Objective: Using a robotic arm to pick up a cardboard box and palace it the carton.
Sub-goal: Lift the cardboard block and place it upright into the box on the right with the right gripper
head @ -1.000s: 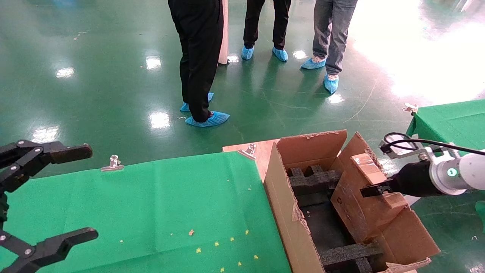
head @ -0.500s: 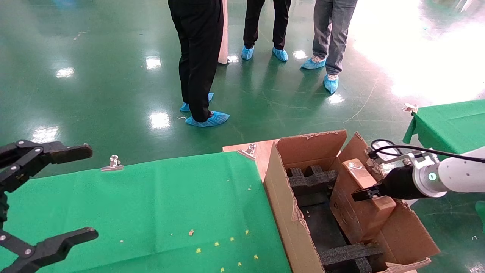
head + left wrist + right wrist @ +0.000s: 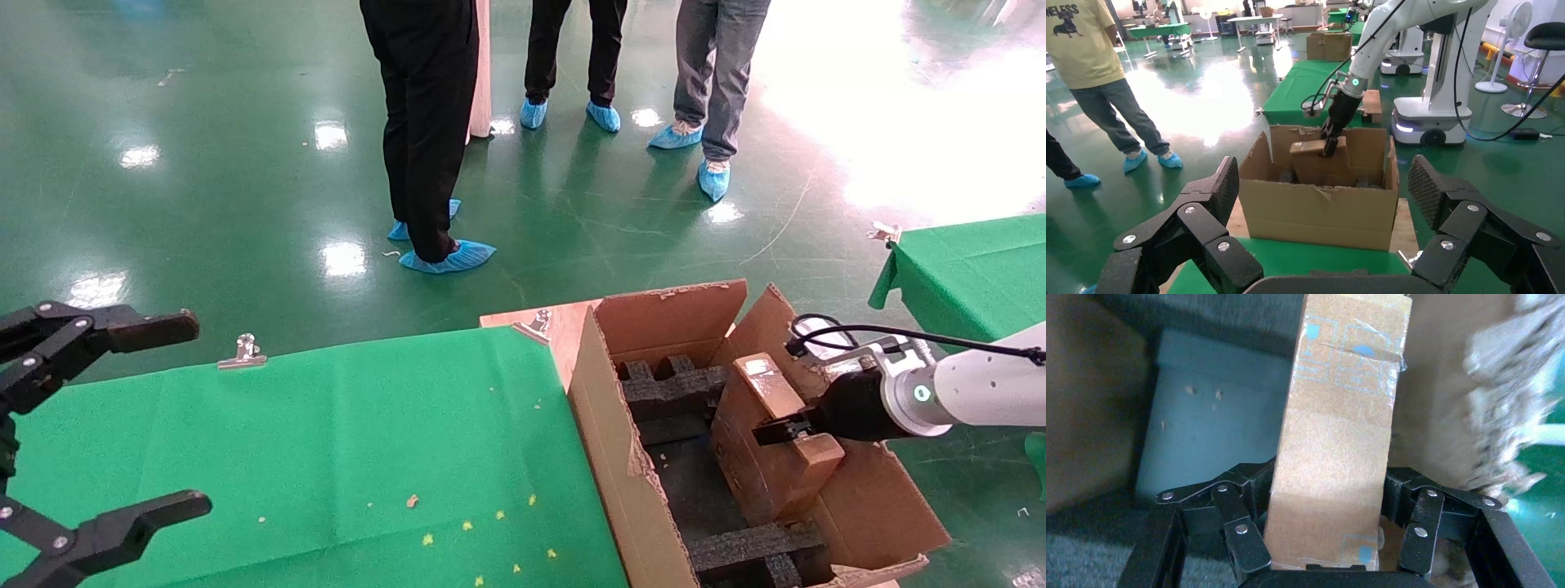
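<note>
Step in hand: placement. The right gripper (image 3: 772,430) grips the box (image 3: 772,445), fingers (image 3: 1245,536) clamped against both its sides, and holds it tilted inside the carton (image 3: 621,457) at the right wall, above the black foam (image 3: 674,392). Next move, as judged: lower it to rest, then release. Left gripper (image 3: 90,425) parked over the green table (image 3: 343,433), jaws wide apart, empty

The big carton (image 3: 621,457) stands on the table's bare right end. The small box (image 3: 768,441) sits tilted inside the carton, held by the right gripper (image 3: 776,429). The left gripper (image 3: 106,425) hangs over the table's left end, and three people (image 3: 425,122) stand on the floor behind.
</note>
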